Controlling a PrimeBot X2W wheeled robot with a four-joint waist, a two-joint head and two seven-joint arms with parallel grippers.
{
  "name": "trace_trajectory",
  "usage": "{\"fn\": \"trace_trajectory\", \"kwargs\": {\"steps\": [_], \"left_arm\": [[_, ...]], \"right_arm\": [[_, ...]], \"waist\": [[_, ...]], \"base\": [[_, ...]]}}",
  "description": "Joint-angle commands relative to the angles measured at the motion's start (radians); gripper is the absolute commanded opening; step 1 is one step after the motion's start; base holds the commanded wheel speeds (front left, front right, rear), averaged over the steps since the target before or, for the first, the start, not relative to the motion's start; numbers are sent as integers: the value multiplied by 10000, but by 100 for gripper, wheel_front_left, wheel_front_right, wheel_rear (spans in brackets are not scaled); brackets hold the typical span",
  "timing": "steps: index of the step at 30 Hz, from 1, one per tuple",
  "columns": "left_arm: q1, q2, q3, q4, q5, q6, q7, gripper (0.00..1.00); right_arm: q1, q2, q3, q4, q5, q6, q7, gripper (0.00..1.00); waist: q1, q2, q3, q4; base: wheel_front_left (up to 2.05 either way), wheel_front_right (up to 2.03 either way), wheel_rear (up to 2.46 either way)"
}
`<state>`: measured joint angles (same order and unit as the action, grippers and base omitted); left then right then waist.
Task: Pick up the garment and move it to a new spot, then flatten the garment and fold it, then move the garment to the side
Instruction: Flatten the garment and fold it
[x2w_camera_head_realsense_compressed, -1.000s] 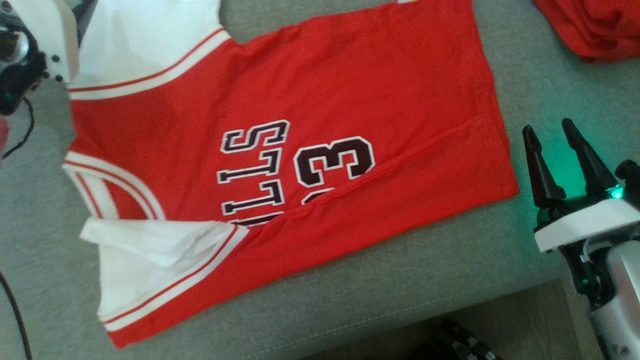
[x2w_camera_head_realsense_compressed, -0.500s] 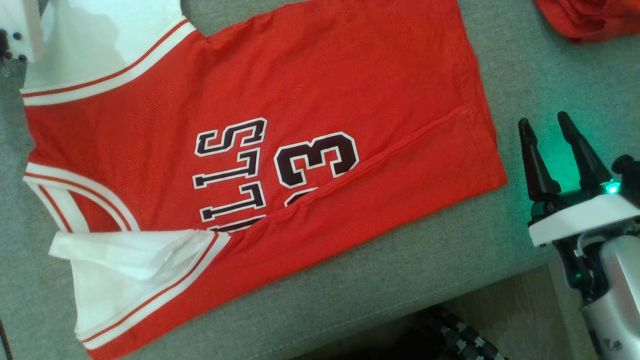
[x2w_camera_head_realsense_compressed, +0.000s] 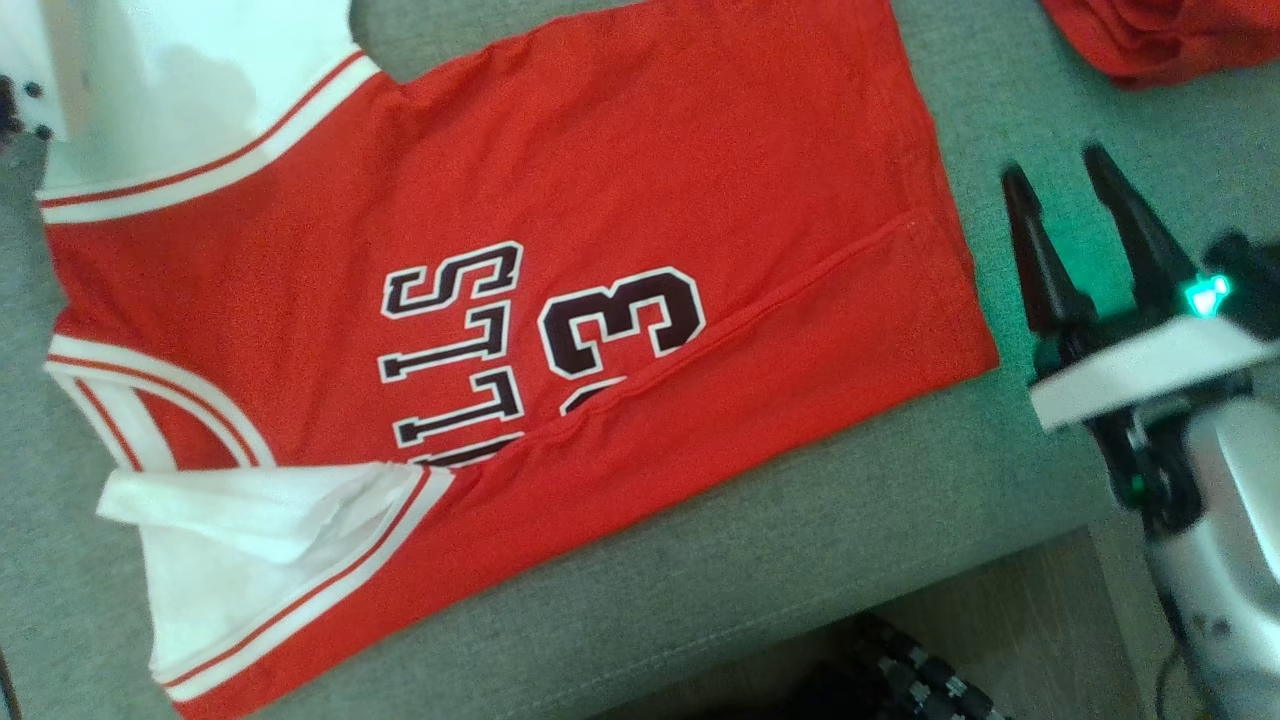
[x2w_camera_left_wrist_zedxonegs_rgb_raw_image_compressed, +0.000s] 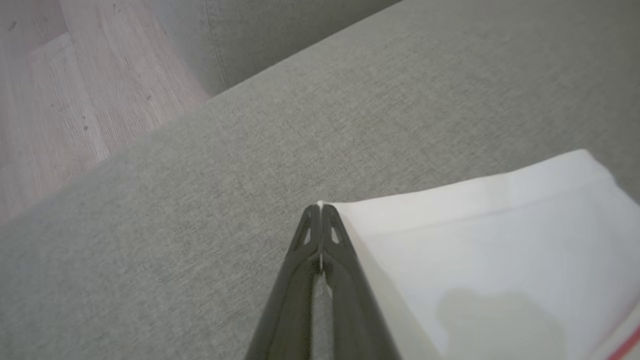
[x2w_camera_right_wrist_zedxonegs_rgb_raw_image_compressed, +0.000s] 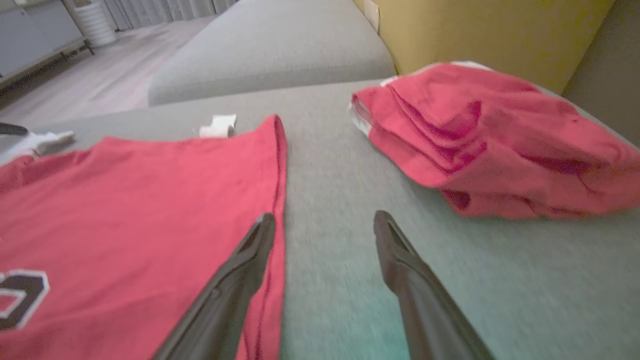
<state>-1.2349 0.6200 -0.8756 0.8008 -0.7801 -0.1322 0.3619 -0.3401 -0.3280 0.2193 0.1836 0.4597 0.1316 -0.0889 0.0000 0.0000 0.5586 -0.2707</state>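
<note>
Wrist view: L jaws nip garment (x2w_camera_left_wrist_zedxonegs_rgb_raw_image_compressed: 500, 250) at white corner.

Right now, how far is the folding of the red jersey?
Done: the jersey lies spread on the grey cushion, its near long side already folded over the lettering. In hand: the left hand is shut on a white sleeve; the right hand is open beside the hem. Left: the other folds and moving it aside.
</note>
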Motion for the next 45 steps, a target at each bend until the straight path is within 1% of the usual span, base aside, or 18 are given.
{"fn": "trace_trajectory", "kwargs": {"steps": [1, 4, 6, 14, 15, 20, 31, 34, 35, 36, 37, 39, 40, 42, 44, 45], "left_arm": [[-315, 486, 156, -401, -178, 16, -296, 0], [-329, 476, -131, -800, -327, 16, -759, 0], [-316, 455, -305, -1088, -425, 16, -1063, 0], [-162, 562, -1067, -2346, -543, 16, -1858, 0], [-162, 562, -1067, -2346, -543, 16, -1858, 0], [-31, 727, -1284, -2913, -604, 16, -1994, 0], [10, 806, -1383, -3461, -593, 37, -2115, 0], [0, 803, -1401, -3473, -587, 38, -2145, 0], [-4, 806, -1409, -3462, -585, 38, -2156, 0], [-6, 808, -1418, -3447, -587, 37, -2164, 0], [-8, 810, -1427, -3429, -589, 37, -2172, 0], [-14, 806, -1450, -3387, -594, 35, -2190, 0], [-16, 801, -1460, -3366, -601, 35, -2201, 0], [-21, 789, -1483, -3317, -619, 33, -2228, 0], [-29, 784, -1513, -3264, -634, 31, -2257, 0], [-32, 784, -1533, -3235, -636, 30, -2273, 0]], "right_arm": [[-520, -176, 334, -398, 183, -9, 253, 100], [-1431, -103, 819, -206, 575, -9, 912, 100], [-2069, -58, 1075, 186, 801, -9, 1406, 100], [-4094, 64, 1132, 2790, 638, -9, 3145, 100], [-4094, 64, 1132, 2790, 638, -9, 3145, 100], [-4800, 167, 1155, 3897, 433, -9, 3669, 100], [-5764, 308, 1124, 5320, 264, -9, 3589, 100], [-5961, 273, 1081, 5572, 262, -9, 3530, 71], [-6023, 253, 1078, 5648, 243, -9, 3498, 65], [-6087, 234, 1062, 5721, 219, -9, 3445, 54], [-6142, 230, 1060, 5786, 200, -9, 3399, 49], [-6217, 247, 1070, 5893, 217, -9, 3332, 48], [-6250, 254, 1081, 5938, 239, -9, 3310, 45], [-6308, 266, 1111, 6011, 320, -9, 3265, 37], [-6363, 246, 1147, 6067, 356, -9, 3178, 26], [-6391, 239, 1164, 6102, 367, -9, 3145, 25]], "waist": [[0, 0, -188, 157], [0, 0, -382, 447], [0, 0, -502, 689], [0, 0, -745, 1691], [0, 0, -745, 1691], [0, 0, -781, 2074], [0, 0, -661, 2425], [0, 0, -610, 2456], [0, 0, -600, 2463], [0, 0, -592, 2468], [0, 0, -588, 2471], [0, 0, -590, 2480], [0, 0, -592, 2484], [0, 0, -600, 2495], [0, 0, -607, 2503], [0, 0, -613, 2507]], "base": [[0, 0, 0], [0, 0, 0], [0, 0, 0], [0, 0, 0], [0, 0, 0], [0, 0, 0], [0, 0, 0], [0, 0, 0], [0, 0, 0], [0, 0, 0], [0, 0, 0], [0, 0, 0], [0, 0, 0], [0, 0, 0], [0, 0, 0], [0, 0, 0]]}}
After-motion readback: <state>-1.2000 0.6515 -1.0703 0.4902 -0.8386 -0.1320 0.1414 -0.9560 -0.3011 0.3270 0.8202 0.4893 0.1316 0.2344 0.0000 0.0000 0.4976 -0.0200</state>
